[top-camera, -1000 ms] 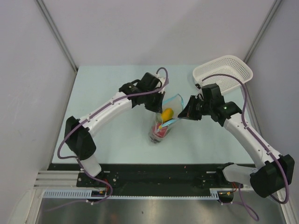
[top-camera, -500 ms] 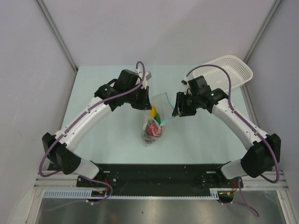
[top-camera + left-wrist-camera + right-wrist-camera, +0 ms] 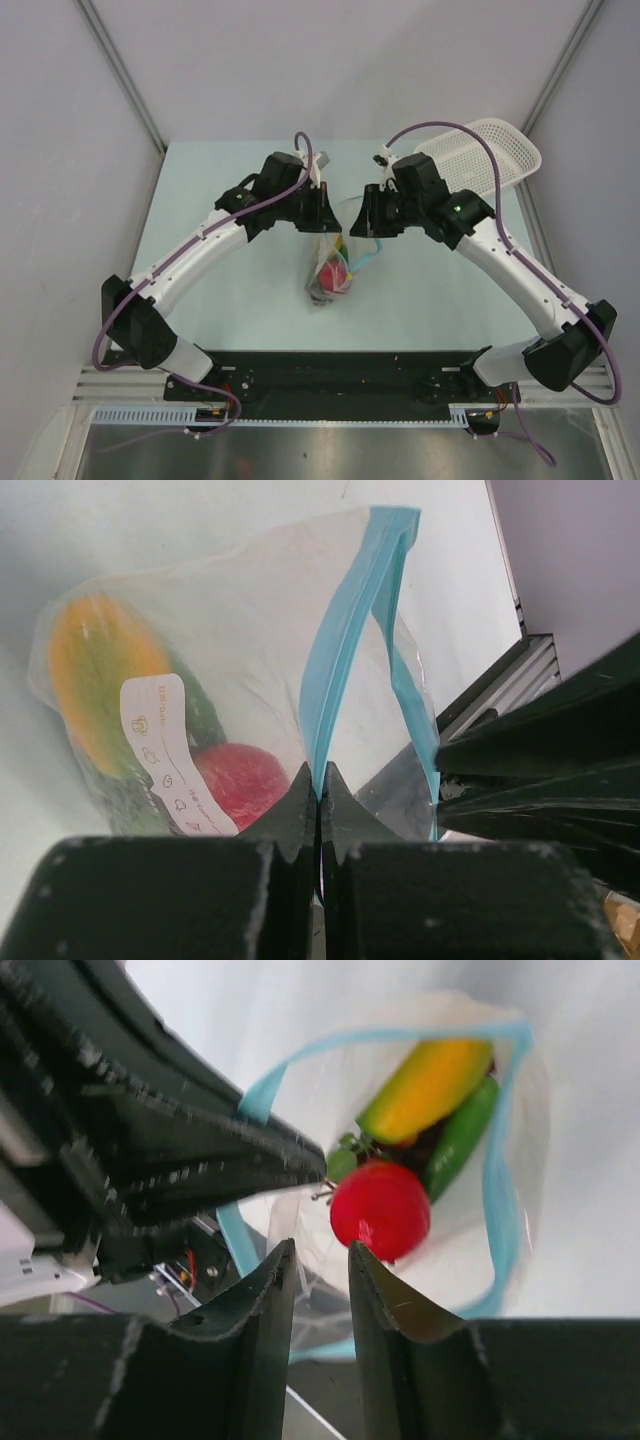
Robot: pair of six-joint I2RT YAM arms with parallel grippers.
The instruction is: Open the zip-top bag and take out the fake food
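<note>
The two arms meet over the middle of the pale table, and the zip-top bag is held up between them, its mouth at the grippers and its body trailing down toward the near side.

The left gripper is clamped tight, fingers pressed together on the light blue zip strip on its side of the mouth.

The right gripper faces it from the right. Its fingers stand a little apart, and the opposite rim of the bag runs across the narrow gap between them. The plastic there does not look pinched, and I can't tell whether either finger touches it.

The mouth gapes open, the blue strip forming a loop when seen from the right wrist.

The fake food is all inside the bag. A round red apple lies nearest the opening, a yellow-orange mango is deeper in, and a long green piece lies alongside the mango. Something dark sits between them that I can't make out.

A white label with small printed marks is stuck on the bag's side, over the fruit as seen from the left wrist.

The white mesh basket sits at the far right corner, partly behind the right arm and well apart from the bag.
</note>
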